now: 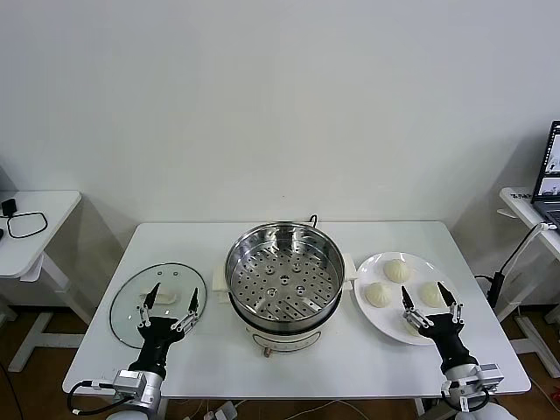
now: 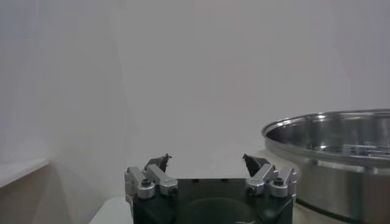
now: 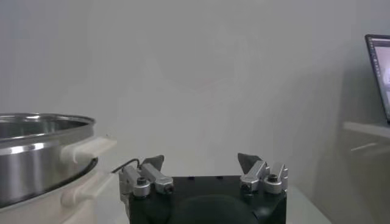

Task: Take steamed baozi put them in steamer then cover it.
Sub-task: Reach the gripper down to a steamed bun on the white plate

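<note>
1. While the steamer [image 1: 283,276] sits empty, both grippers hang wide open, holding nothing: right gripper [image 1: 430,300] over the baozi [image 1: 396,269], left gripper [image 1: 171,301] over the cover [image 1: 131,293].
2. Next, I judge: lower right, grasp a bun.

white table [image 1: 201,350] — centre | plate [image 1: 372,319] (white) | laptop [image 1: 551,175] — far right

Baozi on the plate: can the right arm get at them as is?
Probably yes: the right gripper hangs open right over the baozi on the plate, nothing between.
</note>
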